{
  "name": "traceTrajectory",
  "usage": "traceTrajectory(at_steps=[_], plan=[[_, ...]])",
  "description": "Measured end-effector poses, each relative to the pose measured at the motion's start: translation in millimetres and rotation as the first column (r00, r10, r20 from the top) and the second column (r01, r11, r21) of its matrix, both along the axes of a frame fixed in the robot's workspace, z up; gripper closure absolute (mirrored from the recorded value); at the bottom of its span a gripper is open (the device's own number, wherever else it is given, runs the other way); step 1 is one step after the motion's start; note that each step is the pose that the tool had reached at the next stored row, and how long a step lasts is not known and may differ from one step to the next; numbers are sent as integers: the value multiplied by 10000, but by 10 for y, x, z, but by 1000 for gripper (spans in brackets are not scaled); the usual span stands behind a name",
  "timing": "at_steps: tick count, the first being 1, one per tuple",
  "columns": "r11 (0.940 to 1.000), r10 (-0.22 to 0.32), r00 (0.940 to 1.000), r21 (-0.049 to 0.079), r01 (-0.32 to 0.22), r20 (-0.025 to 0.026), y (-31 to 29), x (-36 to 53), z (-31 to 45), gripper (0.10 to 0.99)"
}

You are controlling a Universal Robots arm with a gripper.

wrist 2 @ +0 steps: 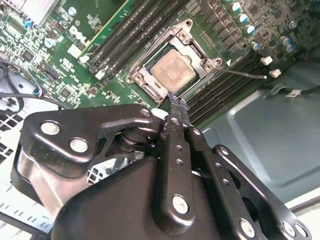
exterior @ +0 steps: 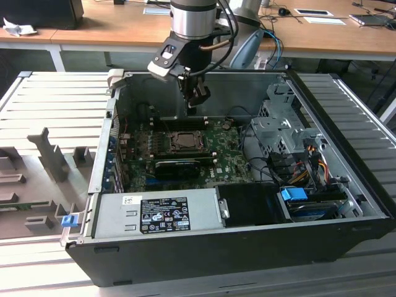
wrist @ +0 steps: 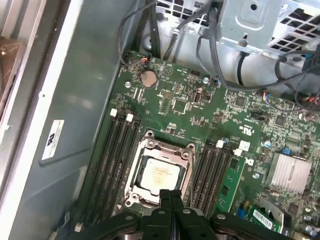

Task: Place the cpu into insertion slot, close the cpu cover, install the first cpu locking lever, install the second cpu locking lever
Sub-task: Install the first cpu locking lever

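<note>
Exterior view: an open computer case [exterior: 247, 247] lies on a ribbed grey tabletop [exterior: 55, 93], and the arm [exterior: 193, 18] enters at the upper middle of the frame. Its pincer [exterior: 197, 102] hangs inside the case over the green board [exterior: 229, 154], near the insertion slot [exterior: 168, 142] and apart from it. The slot sits in the middle of the frame, with a long black card [exterior: 176, 167] just below it and a grey power supply [exterior: 154, 213] along the lower edge of the case. A drive cage [exterior: 278, 120] and a bundle of cables [exterior: 311, 162] occupy the case's side at the exterior view's right. Wooden desks [exterior: 93, 25] run across the upper part of the frame.

In the second wrist view the pincer [wrist 2: 176, 102] is clenched, its two fingers pressed together with nothing between them, tips near a corner of the slot. The cpu [wrist 2: 172, 68] lies flat in the slot, its pale face showing through the window of the cpu cover [wrist 2: 199, 51], which lies down flat around it. A thin silvery lever [wrist 2: 245, 74] sticks out from one corner of the slot across the memory slots [wrist 2: 217, 91], away from the cover's edge.

In the first wrist view the closed fingertips [wrist: 175, 202] hover by one edge of the cover [wrist: 165, 147], with the cpu [wrist: 159, 175] seated square inside and black memory slots [wrist: 117, 155] on both sides.
</note>
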State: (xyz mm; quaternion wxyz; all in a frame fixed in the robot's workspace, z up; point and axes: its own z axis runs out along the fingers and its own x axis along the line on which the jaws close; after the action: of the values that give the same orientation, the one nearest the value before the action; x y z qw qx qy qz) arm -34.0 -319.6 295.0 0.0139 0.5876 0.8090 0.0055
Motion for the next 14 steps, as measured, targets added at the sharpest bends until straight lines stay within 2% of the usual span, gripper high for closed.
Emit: traceTrajectory(at_steps=[4, 6, 7, 11, 12, 14], plan=[[9993, 362, 9993, 1, -362, 0, 0, 0, 0, 980], [9956, 937, 9956, 1, -937, 0, 0, 0, 0, 980], [9905, 1374, 9905, 1, -1374, 1, 0, 0, 0, 980], [9717, 2360, 9717, 1, -2360, -3, 0, 0, -3, 980], [9643, 2649, 9643, 2, -2649, -7, 0, 0, -3, 980], [9576, 2882, 9576, 3, -2882, -7, 0, 0, -3, 980]])
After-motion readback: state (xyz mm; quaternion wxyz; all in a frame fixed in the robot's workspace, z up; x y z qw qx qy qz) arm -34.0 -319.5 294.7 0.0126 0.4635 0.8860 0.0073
